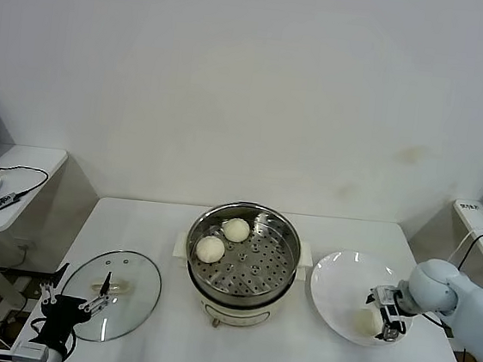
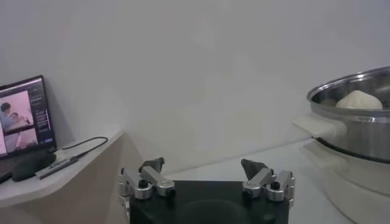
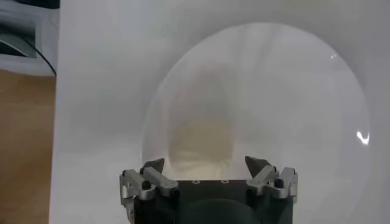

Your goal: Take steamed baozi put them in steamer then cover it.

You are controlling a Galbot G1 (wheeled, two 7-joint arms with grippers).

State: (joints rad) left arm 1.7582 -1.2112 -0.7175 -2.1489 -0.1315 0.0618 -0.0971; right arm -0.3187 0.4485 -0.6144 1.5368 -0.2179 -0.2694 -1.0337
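1. Straddling a steamed baozi (image 3: 201,143) on the white plate (image 1: 335,282), the right gripper (image 3: 207,164) has its fingers wide on either side of the bun and has not yet pinched it.
2. Two more baozi (image 1: 222,239) already sit in the steamer (image 1: 286,237) at mid-table; a fourth is not visible.
3. Risk, as a judgement: the bun is soft, smooth dough, so a hard squeeze could dent or tear it, and a shallow pinch could let it roll across the glossy, slick plate.
4. A low carry could knock the bun against the steamer's raised steel rim.
5. The steamer is shiny round steel with a perforated floor, in a cream pot base.
6. The round glass lid (image 1: 135,287) lies flat at the robot's left; the left gripper (image 2: 204,173) waits just beside it, fingers spread and empty.
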